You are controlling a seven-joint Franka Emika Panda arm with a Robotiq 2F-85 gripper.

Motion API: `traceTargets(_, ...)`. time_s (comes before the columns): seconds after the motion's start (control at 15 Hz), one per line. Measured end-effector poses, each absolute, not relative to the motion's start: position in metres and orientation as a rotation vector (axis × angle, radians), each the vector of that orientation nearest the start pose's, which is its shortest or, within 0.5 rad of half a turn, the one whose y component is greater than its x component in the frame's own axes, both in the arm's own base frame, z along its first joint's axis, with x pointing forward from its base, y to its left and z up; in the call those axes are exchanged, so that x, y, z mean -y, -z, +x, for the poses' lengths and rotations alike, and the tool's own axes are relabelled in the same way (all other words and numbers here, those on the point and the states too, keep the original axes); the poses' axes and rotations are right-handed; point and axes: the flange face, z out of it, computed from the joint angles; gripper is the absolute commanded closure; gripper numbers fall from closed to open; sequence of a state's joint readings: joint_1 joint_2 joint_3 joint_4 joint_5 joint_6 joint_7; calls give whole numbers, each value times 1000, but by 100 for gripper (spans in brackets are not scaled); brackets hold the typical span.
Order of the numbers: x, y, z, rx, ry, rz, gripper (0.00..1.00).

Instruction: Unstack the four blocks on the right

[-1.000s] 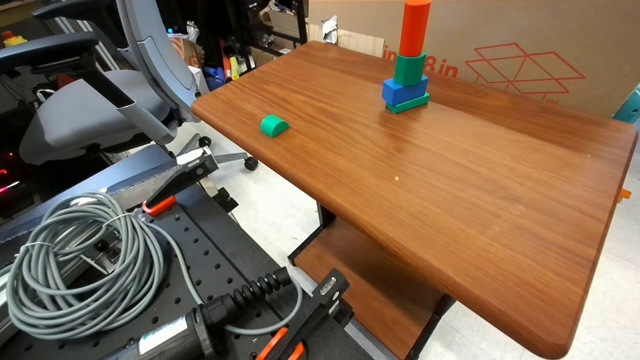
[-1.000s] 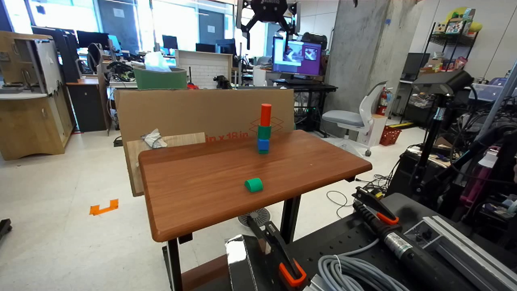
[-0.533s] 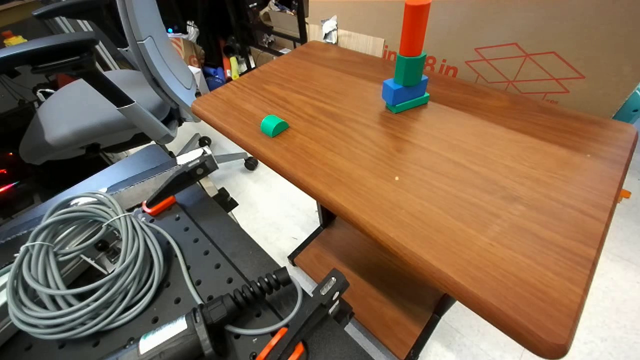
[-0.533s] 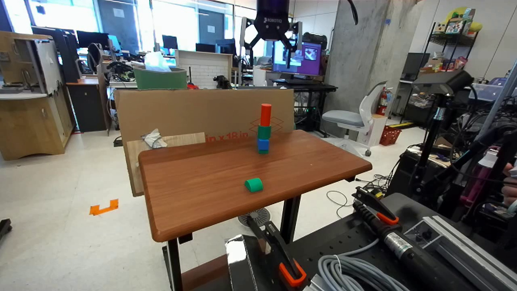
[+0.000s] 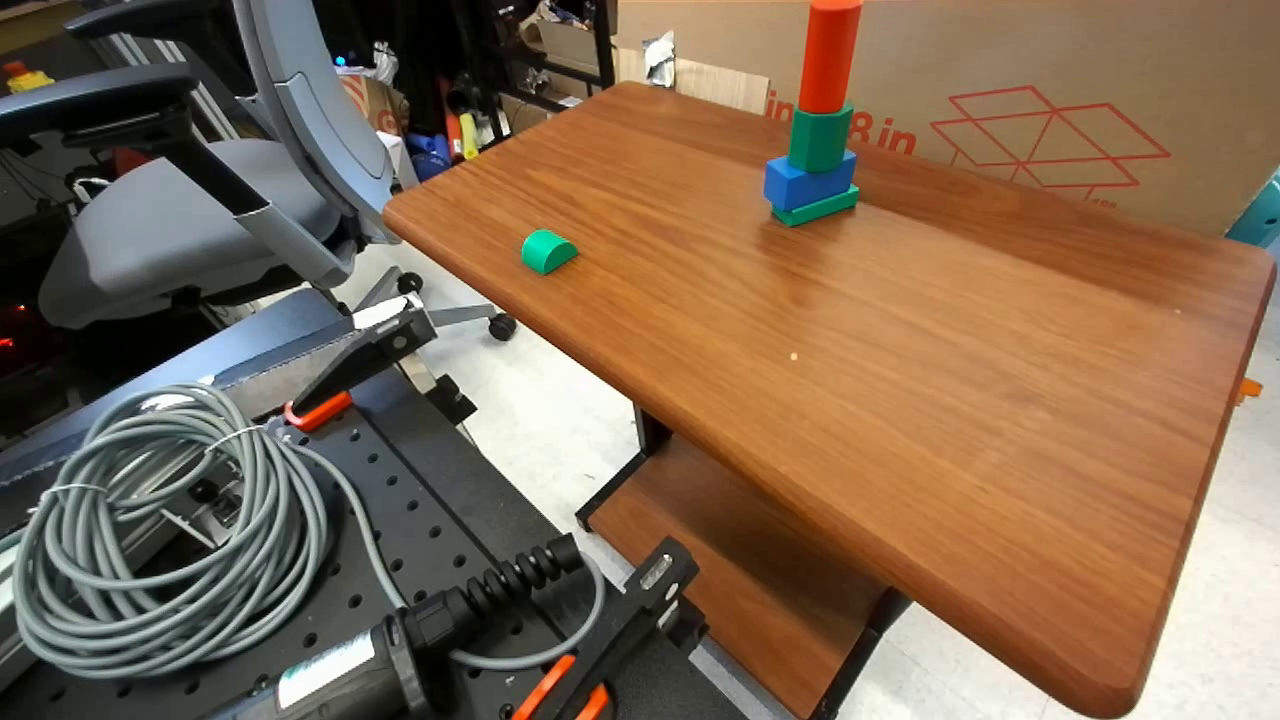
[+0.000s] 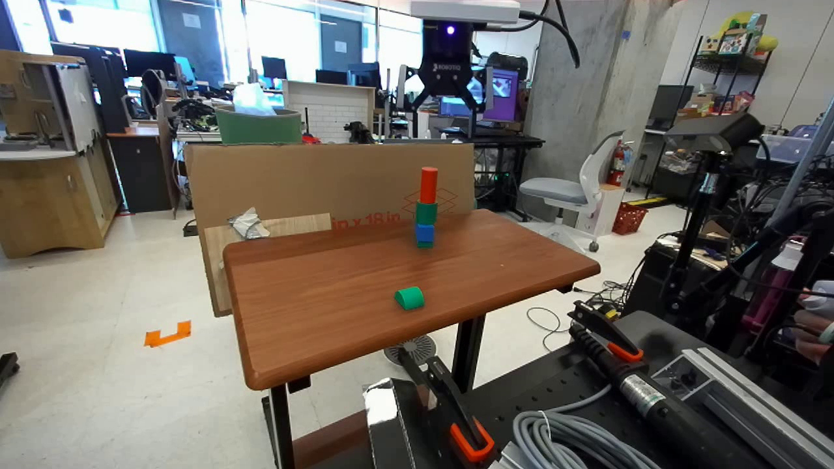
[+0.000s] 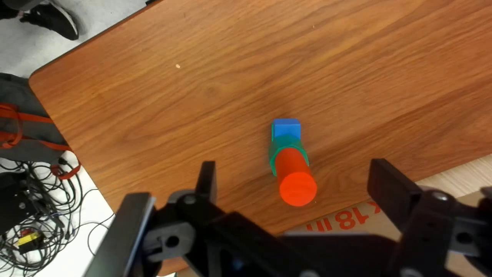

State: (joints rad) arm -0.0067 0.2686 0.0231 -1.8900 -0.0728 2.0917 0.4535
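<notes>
gripper (image 6: pixel 444 129): spread wide, holding nothing | stack (image 5: pixel 819 132): upper right in an exterior view, cylinder (image 7: pixel 295 180) on top | step, likely: centre over cylinder, descend straight, pinch squarely, lift vertically

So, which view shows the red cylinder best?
The wrist view: the red cylinder is largest there, round top and side both visible. Both exterior views show mainly its side; in an exterior view, it tops the green block and meets the frame's upper edge.

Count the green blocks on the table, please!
3: the half-cylinder near an edge of the table, the prism under the red cylinder, and the slab beneath the blue block.
</notes>
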Motion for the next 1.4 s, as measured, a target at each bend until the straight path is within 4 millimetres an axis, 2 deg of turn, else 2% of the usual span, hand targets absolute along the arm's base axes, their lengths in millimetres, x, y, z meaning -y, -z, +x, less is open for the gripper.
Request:
traceTargets(0.6, 7, -323, 619, -667, -119, -3153, 0)
traceTargets(1.07, 1, -306, 625, -652, -104, -3159, 0)
traceTargets(1.13, 0, -306, 627, -649, -103, -3161, 17)
traceTargets(1.2, -1, -305, 628, -646, -101, -3163, 28)
traceTargets(1.4, -3, -304, 632, -634, -90, -3175, 51)
